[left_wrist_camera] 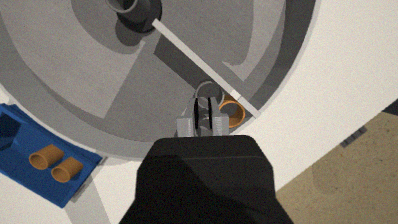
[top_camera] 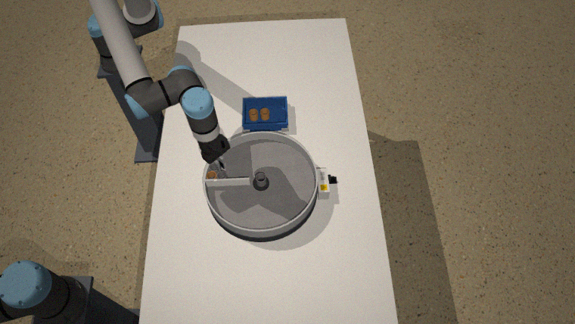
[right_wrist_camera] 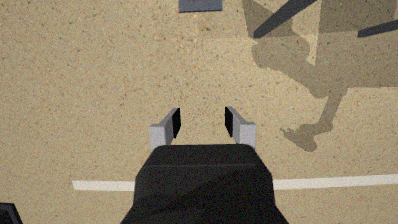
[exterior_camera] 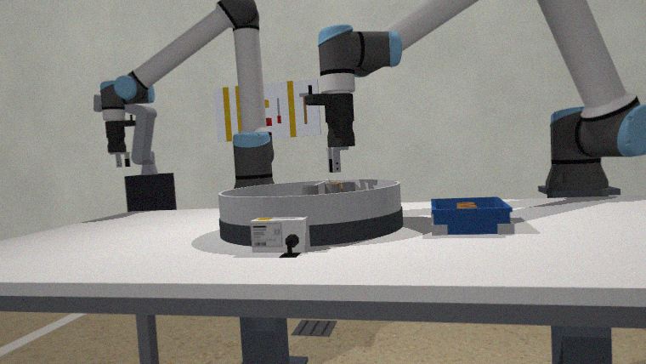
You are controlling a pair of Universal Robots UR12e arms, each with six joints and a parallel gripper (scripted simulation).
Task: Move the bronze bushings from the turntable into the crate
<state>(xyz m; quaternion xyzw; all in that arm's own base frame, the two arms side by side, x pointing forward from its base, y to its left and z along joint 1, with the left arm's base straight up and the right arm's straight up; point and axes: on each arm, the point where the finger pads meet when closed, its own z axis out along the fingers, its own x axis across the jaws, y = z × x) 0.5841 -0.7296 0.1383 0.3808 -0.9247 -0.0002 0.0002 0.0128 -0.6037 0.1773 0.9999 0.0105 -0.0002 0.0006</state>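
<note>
The left gripper (top_camera: 220, 164) (exterior_camera: 334, 167) (left_wrist_camera: 203, 114) is slightly open and empty, above the turntable (top_camera: 261, 232) (exterior_camera: 252, 208). A bronze bushing (top_camera: 211, 175) (left_wrist_camera: 242, 120) stands there between wall and divider, beside the fingers in the left wrist view. A steel bushing (top_camera: 222, 174) (left_wrist_camera: 210, 89) stands next to it; another steel bushing (top_camera: 213, 166) is partly hidden by the fingers. Two bronze bushings (top_camera: 253, 115) (top_camera: 264, 113) stand in the blue crate (top_camera: 277, 126) (exterior_camera: 472, 222) (left_wrist_camera: 30, 187), which sits level in its corner guides (exterior_camera: 505, 229). The right gripper (exterior_camera: 122, 163) (right_wrist_camera: 202, 121) is open and empty, away from the table.
A white divider (top_camera: 227, 182) (left_wrist_camera: 197, 61) runs from the turntable wall toward the central hub (top_camera: 260, 179). A white box (top_camera: 323, 182) (exterior_camera: 279, 234) with a black knob (exterior_camera: 291, 240) is at the turntable's side. The crate stands close to the turntable wall.
</note>
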